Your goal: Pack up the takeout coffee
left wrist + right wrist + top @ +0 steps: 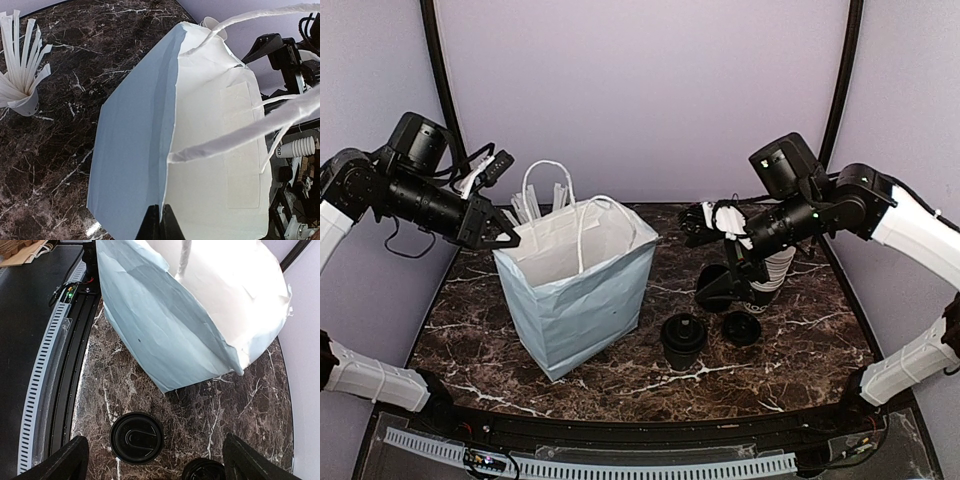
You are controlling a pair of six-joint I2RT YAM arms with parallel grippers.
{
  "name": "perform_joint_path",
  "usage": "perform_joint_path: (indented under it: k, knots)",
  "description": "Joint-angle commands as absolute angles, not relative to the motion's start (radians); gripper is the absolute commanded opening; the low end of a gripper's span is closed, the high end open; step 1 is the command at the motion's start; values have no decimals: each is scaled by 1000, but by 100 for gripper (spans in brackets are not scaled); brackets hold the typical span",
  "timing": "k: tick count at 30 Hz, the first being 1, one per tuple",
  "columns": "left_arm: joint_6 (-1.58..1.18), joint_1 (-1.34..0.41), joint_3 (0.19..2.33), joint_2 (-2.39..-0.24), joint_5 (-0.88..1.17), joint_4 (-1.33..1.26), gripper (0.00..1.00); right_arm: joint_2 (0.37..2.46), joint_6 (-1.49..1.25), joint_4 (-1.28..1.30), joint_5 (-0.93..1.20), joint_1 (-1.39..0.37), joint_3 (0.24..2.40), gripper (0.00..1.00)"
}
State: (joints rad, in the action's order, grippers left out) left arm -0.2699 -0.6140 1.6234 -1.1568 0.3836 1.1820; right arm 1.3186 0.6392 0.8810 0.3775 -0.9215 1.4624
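Pale lilac walls (640, 90) enclose a dark marble table (800, 330) — white-veined, evenly lit.

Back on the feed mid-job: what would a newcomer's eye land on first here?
The pale blue paper bag dominates, standing open left of centre on the dark marble table, its rim pinched by the left gripper. Just right of it stands the takeout coffee, black-lidded, with the right gripper open and raised over that side.
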Motion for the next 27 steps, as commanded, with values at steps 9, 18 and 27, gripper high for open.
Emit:
perform_joint_path:
  k: [9, 18, 27]
  knots:
    - [-179, -597, 1645, -1118, 309, 1144, 98, 1439, 735, 969, 398, -959, 1717, 98]
    - [-168, -597, 1491, -1033, 291, 953, 99, 1693, 646, 988, 376, -1120, 1982, 90]
    - [-162, -598, 1338, -1011, 367, 811, 64, 1867, 580, 1020, 571, -1130, 2173, 54]
